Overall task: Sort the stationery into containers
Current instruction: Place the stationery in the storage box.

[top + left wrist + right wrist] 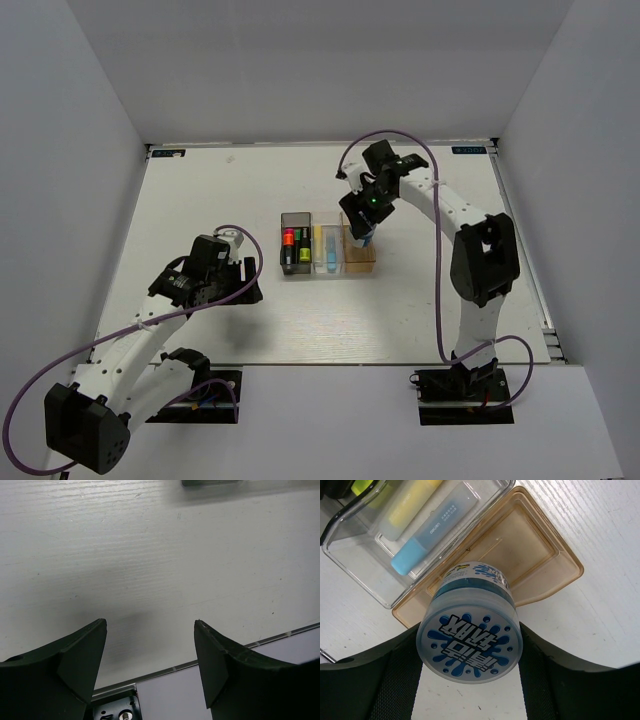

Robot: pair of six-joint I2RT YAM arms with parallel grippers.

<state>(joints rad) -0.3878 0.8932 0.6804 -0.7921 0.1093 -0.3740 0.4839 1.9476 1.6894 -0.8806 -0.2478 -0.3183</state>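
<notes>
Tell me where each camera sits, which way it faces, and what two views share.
Top external: above and behind the robot, looking down on table, left arm, right arm.
Left wrist: facing bare table; open left gripper at bottom.
Right wrist: looking down on orange bin, clear bin; right gripper holding blue-white roll.
Shared: top and right wrist show the orange bin.

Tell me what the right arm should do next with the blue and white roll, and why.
Probably lower the roll into the orange bin and release: the right gripper holds it just over that bin, whose visible floor is bare.
</notes>
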